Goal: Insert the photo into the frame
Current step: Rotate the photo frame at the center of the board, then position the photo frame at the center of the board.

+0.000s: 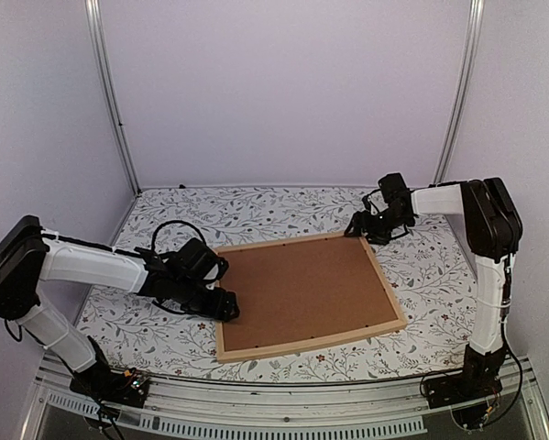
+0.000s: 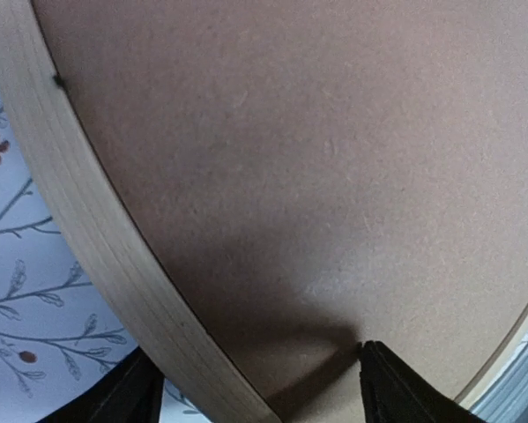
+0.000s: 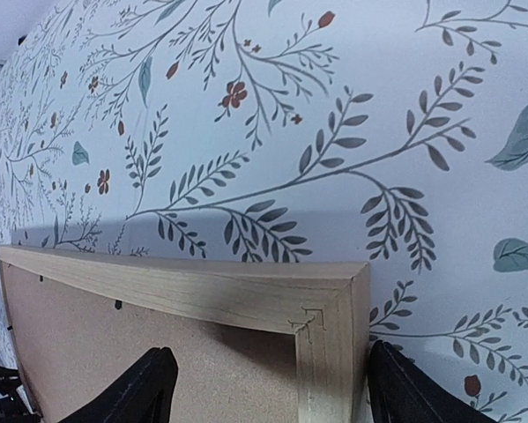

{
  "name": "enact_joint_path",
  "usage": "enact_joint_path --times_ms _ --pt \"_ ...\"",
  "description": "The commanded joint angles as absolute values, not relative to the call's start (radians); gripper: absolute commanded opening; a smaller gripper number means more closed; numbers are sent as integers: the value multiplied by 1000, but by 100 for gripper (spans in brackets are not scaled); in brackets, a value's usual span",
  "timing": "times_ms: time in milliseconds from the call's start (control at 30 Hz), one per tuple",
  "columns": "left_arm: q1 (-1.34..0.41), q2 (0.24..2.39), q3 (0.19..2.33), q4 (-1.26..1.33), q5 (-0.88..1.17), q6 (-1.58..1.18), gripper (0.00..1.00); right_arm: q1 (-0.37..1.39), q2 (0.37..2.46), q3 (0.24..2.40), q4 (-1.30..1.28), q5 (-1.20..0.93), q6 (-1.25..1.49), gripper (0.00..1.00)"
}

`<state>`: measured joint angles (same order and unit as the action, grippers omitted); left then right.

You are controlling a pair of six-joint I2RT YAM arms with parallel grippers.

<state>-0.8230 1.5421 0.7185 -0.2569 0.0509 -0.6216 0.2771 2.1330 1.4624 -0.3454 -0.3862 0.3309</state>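
**Scene.** The floral-patterned table [image 1: 164, 215] carries the frame [image 1: 311, 341], which lies flat and face down near the centre. The brown backing board [image 1: 297, 293] fills its opening and looks to sit level within the rails. The photo is not visible in any view. If it is already in the frame it lies under the board, and this cannot be confirmed.

**Step in hand.** Judged to be the closing stage, with the board seated and the corners being checked. The next move probably calls for pressing the board down evenly, or lifting clear without dragging the frame.

**Arms.** The left arm [image 1: 91, 266] reaches low across the table to the frame's left rail. The right arm [image 1: 489, 220] stands tall and bends down to the far-right corner.

**End effectors.** The left gripper [image 1: 226, 310] has its jaws apart, one finger outside the rail and one over the board. The right gripper [image 1: 358, 227] also has its jaws apart, straddling its corner and clamped on nothing.
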Motion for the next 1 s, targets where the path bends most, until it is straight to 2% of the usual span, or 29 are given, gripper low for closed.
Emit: enact_joint_path --times_ms 0,500,967 --pt "-788 1502 791 -348 -57 -568 83 302 2051 1444 -428 -399 282 78" --pt "-541 1669 1001 -363 26 -418 84 300 1873 1223 -408 -363 283 79" --pt "-444 1623 940 -392 43 -386 84 301 1724 942 -324 -442 331 78"
